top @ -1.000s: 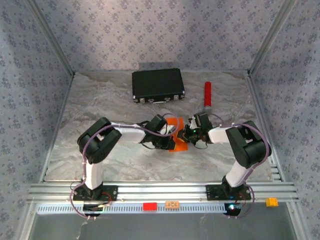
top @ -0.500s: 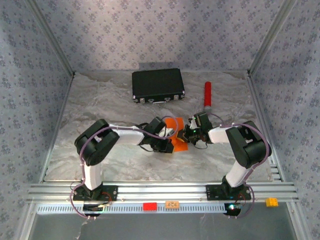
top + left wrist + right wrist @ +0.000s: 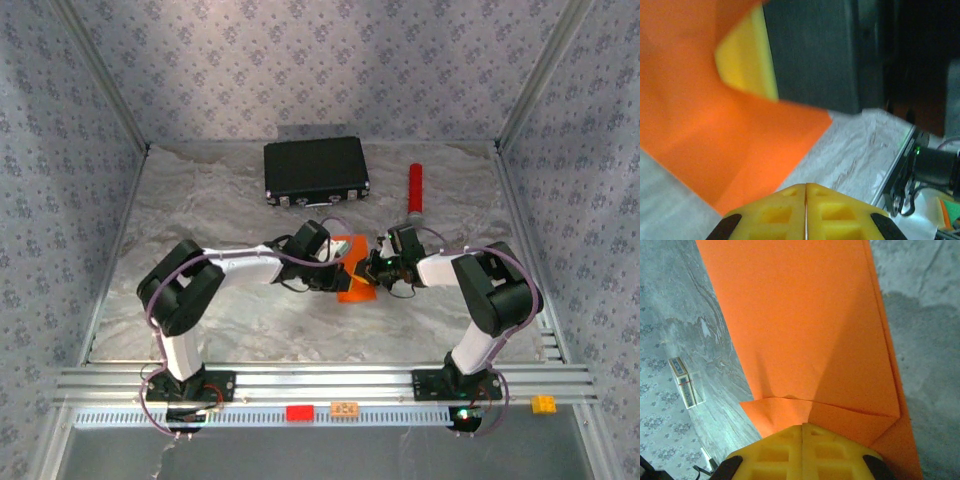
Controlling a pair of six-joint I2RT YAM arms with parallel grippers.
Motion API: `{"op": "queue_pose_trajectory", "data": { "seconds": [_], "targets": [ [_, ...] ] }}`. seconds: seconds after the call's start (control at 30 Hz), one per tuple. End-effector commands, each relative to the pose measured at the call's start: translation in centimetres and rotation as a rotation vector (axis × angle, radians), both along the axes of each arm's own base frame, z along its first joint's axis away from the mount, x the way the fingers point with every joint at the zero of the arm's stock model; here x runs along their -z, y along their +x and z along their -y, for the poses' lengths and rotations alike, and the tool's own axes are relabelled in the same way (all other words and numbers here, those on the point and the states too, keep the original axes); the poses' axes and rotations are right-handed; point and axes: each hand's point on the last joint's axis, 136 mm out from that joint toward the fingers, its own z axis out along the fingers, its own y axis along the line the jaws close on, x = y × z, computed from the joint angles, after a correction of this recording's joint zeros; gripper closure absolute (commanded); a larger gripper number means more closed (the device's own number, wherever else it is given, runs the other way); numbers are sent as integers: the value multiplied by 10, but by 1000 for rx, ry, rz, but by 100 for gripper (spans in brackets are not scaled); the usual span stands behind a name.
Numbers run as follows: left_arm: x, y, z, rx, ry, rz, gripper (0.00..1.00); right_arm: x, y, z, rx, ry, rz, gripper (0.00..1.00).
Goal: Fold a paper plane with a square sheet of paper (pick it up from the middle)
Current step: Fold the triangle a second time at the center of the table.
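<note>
Top external view showed two arms, one square sheet of paper (image 3: 354,287), one black case (image 3: 315,170) and one red cylinder (image 3: 415,188) on the silvery table (image 3: 230,210). Along the near rail sat three small pieces: a red block (image 3: 299,412), an orange block (image 3: 345,408) and a yellow block (image 3: 543,403).

The orange sheet lay near the middle of the table, in front of the case and well apart from it. It was already creased and partly lifted rather than flat. It sat between the two grippers, with the left gripper (image 3: 340,270) at its left side and the right gripper (image 3: 372,268) at its right side, the two heads close together over it.

From the left wrist, the left gripper (image 3: 805,200) had its yellow fingers (image 3: 840,215) pressed together with no gap along the seam. The paper (image 3: 715,135) rose just ahead and to the left of them, one point running down to the left finger. Whether that edge was nipped could not be told.

From the right wrist, the right gripper (image 3: 802,442) was likewise closed tight, pinching the sheet (image 3: 800,325) at a folded flap whose creases met at the seam. The paper stretched away from the fingers (image 3: 840,457) over the table.
</note>
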Motion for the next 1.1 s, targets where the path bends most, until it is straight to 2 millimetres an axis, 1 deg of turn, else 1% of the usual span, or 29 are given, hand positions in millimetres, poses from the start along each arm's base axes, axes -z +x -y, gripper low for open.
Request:
{"op": "queue_pose_trajectory", "data": {
  "seconds": [0.0, 0.13, 0.23, 0.4, 0.57, 0.7, 0.83, 0.87, 0.93, 1.0, 1.07],
  "targets": [
    [3, 11, 10, 6, -18, -14, 93, 28, -18, 20, 49, -91, -105, 95],
    [15, 17, 12, 4, 13, -10, 93, 27, -17, 19, 51, -80, -101, 95],
    [32, 16, 7, 1, 62, -32, 93, 26, -16, 18, 49, -75, -98, 95],
    [66, 0, -18, -17, 174, -85, 97, 21, -12, 16, 48, -59, -82, 95],
    [82, -18, -38, -4, 239, -100, 99, 2, -1, 10, 29, -42, -31, 94],
    [85, -21, -40, -4, 239, -104, 100, -15, 4, 1, -9, -22, 15, 94],
    [81, -17, -37, -5, 229, -91, 100, -18, -3, -8, -49, -13, 31, 94],
    [80, -16, -36, -5, 227, -87, 100, -16, -7, -12, -67, -11, 31, 94],
    [79, -15, -36, -7, 227, -86, 100, -6, -14, -12, -72, -34, 0, 94],
    [79, -15, -36, -8, 228, -84, 100, 7, -20, -7, -59, -49, -36, 94],
    [80, -15, -36, -10, 231, -83, 100, 17, -22, -2, -45, -57, -57, 94]
  ]
}}
